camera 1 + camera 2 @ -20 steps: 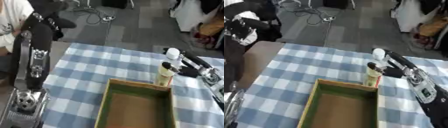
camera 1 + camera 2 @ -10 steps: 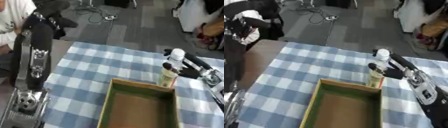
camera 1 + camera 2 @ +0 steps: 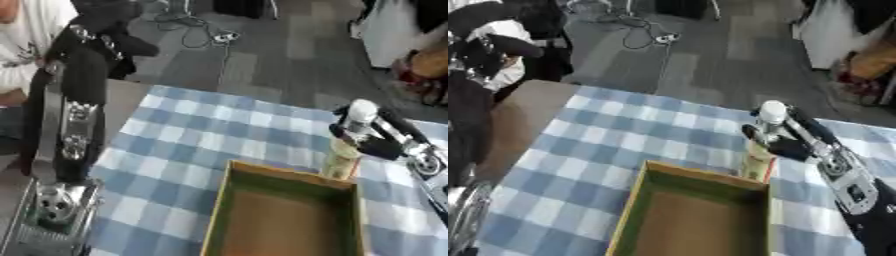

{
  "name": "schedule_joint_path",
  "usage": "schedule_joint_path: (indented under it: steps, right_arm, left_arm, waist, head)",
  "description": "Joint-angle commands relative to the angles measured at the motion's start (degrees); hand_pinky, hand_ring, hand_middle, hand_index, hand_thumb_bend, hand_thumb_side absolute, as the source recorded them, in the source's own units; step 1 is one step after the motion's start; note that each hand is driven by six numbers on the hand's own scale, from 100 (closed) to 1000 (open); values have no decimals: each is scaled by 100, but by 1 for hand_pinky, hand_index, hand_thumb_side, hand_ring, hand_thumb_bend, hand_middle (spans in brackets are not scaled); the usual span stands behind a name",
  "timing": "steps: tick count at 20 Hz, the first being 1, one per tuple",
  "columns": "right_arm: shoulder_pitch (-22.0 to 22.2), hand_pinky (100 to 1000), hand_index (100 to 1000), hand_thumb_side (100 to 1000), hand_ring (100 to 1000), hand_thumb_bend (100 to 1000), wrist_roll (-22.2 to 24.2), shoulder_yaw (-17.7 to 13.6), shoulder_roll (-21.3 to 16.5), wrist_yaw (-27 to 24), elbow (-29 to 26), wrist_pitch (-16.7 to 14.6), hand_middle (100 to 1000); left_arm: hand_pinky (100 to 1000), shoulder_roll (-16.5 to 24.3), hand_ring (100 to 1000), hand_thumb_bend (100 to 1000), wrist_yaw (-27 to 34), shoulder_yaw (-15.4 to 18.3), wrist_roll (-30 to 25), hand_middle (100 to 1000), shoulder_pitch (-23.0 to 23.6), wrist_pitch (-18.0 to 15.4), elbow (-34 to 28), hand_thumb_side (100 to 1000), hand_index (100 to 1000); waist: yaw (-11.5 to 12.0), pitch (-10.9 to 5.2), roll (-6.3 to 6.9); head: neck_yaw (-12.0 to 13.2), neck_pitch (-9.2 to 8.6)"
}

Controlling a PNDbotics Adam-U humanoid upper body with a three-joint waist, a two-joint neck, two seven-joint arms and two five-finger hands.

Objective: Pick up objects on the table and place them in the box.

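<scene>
Nothing much has moved since a moment ago: the tall pale yellow bottle with a white round cap [image 3: 346, 146] is in the same spot, upright at the far right corner of the box, but the right hand has closed on it and the camera has shifted a little. The right hand [image 3: 378, 136], black with a silver wrist, comes in from the right side, and its fingers are curled round the upper part of the bottle, just under the cap. The bottle's bottom end is right at the far wall of the open cardboard box with green inner walls and a brown floor [image 3: 229, 210]; I cannot tell if it touches that wall or hangs just above it. The box sits on the near part of the blue and white checked tablecloth [image 3: 192, 135]. The left arm rises up along the left side, and the black left hand [image 3: 502, 44] shows high in the far left corner, well apart from the box. Its fingers are spread open.
</scene>
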Motion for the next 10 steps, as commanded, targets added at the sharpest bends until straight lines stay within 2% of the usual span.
schedule_joint_path:
  steps: [1,2,6,8,9,10]
  right_arm:
    - [-152,100,321,753,100,264,-395,-54,-154,-187,-41,89,123]
    - [-144,100,277,728,100,226,-511,-50,-158,-240,-48,89,100]
    - [-115,100,140,658,100,224,-864,-29,-184,-349,-87,-20,100]
    - [-97,100,114,667,100,175,-1007,-32,-202,-366,-104,-119,100]
    - [-88,100,103,691,100,100,-1117,-46,-210,-369,-115,-167,100]
    - [-74,100,101,696,100,100,-1247,-53,-218,-360,-121,-207,100]
  left_arm:
    - [681,0,568,470,23,-15,-13,752,-99,-19,-94,916,830]
    - [681,1,568,470,24,-15,-17,751,-101,-19,-94,916,830]
    - [681,8,568,470,27,-17,-27,749,-98,-16,-94,916,830]
    - [680,12,566,470,27,-16,-30,748,-97,-14,-94,916,830]
    - [677,14,564,470,26,-15,-31,747,-96,-13,-94,916,830]
    - [676,16,564,470,26,-14,-32,747,-97,-12,-94,916,830]
  waist:
    - [5,-96,9]
    - [5,-96,9]
    - [-5,-98,11]
    - [-11,-99,13]
    - [-14,-99,15]
    - [-16,-99,15]
  head:
    - [54,-70]
    - [56,-72]
    - [69,-77]
    - [74,-78]
    - [80,-78]
    - [83,-78]
